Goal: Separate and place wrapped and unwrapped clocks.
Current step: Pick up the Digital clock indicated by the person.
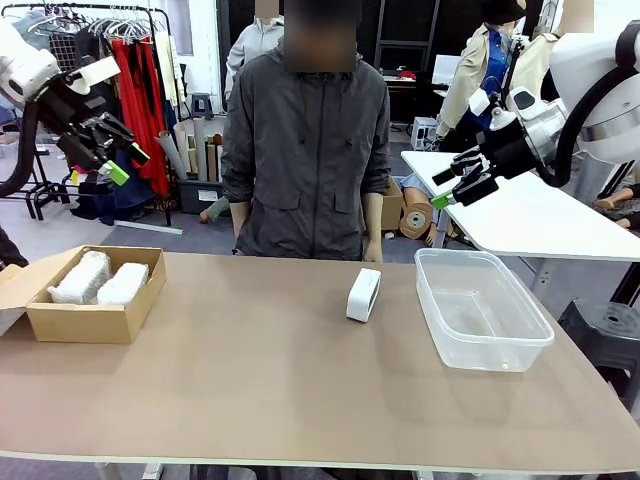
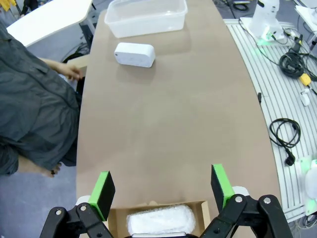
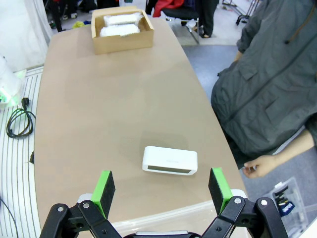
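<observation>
Two wrapped clocks (image 1: 101,278) in box (image 1: 80,322), bare clock (image 1: 364,294) near tub (image 1: 492,352)

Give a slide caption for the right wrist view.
Open right gripper faces the bare clock; two wrapped clocks in the cardboard box beyond.

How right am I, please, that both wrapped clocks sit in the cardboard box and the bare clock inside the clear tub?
Front view: the bare clock stands on the table beside the clear tub, not inside it; the rest holds.
</observation>
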Available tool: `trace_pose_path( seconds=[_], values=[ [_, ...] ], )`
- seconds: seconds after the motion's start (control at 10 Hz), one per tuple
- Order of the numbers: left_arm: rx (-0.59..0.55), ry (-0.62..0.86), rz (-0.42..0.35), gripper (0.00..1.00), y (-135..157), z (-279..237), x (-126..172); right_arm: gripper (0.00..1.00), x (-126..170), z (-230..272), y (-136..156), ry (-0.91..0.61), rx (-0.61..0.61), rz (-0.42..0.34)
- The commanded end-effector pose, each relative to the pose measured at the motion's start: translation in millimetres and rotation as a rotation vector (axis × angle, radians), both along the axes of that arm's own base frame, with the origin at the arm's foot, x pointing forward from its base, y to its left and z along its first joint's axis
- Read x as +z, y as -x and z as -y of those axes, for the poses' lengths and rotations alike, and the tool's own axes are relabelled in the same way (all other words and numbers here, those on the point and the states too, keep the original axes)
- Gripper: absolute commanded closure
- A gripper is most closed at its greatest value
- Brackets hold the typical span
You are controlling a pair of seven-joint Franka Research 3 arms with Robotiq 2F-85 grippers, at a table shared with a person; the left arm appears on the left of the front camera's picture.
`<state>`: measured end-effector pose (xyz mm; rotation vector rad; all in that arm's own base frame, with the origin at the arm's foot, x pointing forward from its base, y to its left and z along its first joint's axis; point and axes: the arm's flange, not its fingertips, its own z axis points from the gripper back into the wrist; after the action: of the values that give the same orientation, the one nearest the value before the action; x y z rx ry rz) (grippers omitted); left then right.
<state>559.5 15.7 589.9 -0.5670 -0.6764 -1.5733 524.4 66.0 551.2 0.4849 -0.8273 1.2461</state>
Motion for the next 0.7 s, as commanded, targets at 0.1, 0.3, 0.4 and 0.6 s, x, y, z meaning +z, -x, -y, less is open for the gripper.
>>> trace_pose_path(
  seconds=[0.1,0.3,0.4,0.6],
  values=[
    [-0.003,-0.009,0.000,0.00,0.5,0.1,0.2,0.00,1.7,-0.4,0.1,-0.003,0.003,0.003],
    [-0.003,-0.009,0.000,0.00,0.5,0.1,0.2,0.00,1.7,-0.4,0.1,-0.003,0.003,0.003],
    [-0.003,-0.009,0.000,0.00,0.5,0.1,0.2,0.00,1.7,-0.4,0.1,-0.003,0.003,0.003],
    [-0.003,-0.009,0.000,0.00,0.5,0.1,0.2,0.00,1.7,-0.4,0.1,-0.003,0.003,0.003]
  ],
)
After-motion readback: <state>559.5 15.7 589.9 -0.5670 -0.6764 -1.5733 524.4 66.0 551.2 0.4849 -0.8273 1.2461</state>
